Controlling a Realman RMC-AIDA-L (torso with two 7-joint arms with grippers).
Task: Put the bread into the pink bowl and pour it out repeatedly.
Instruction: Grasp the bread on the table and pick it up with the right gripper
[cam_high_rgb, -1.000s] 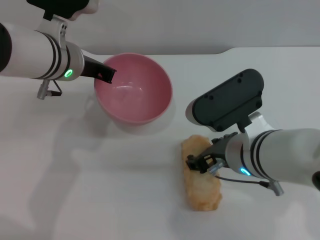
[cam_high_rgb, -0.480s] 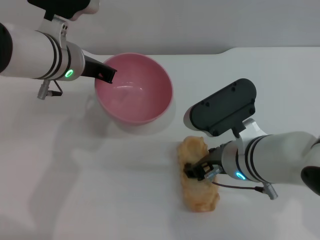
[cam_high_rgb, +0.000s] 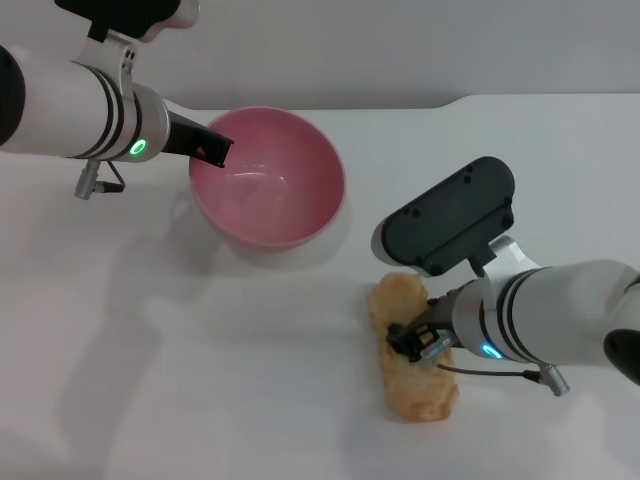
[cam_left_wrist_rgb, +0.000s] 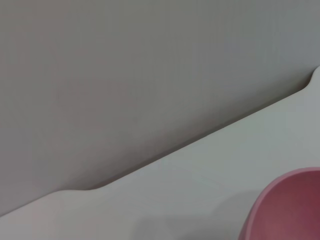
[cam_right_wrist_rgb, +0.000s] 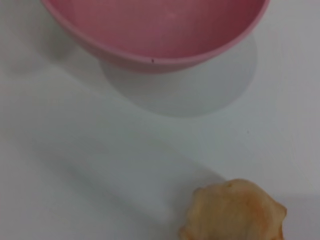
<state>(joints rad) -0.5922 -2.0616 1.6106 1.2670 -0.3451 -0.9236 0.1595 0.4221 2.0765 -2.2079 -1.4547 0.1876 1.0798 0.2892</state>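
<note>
The white worktop carries everything; its far edge runs against a grey wall, with a step in that edge toward the far right corner.

The pink bowl is the largest thing on it, standing upright toward the far edge, left of the middle. It is round, deep, smooth and glossy, plain inside, with nothing in it. In the right wrist view its rim and inner wall show clearly, with a soft shadow on the worktop beneath.

The bread lies flat on the worktop toward the near edge, right of the middle, well apart from the bowl. It is an oblong loaf, orange-brown with paler cream patches, its surface lumpy and its outline ragged; one end points roughly toward the bowl, the other toward the near edge.

The right hand is down at the middle of the loaf, its dark fingers touching the crust; whether they are clamped on it I cannot tell.

The left hand sits at the bowl's left rim, a dark finger reaching over the edge; its grip cannot be told either.
</note>
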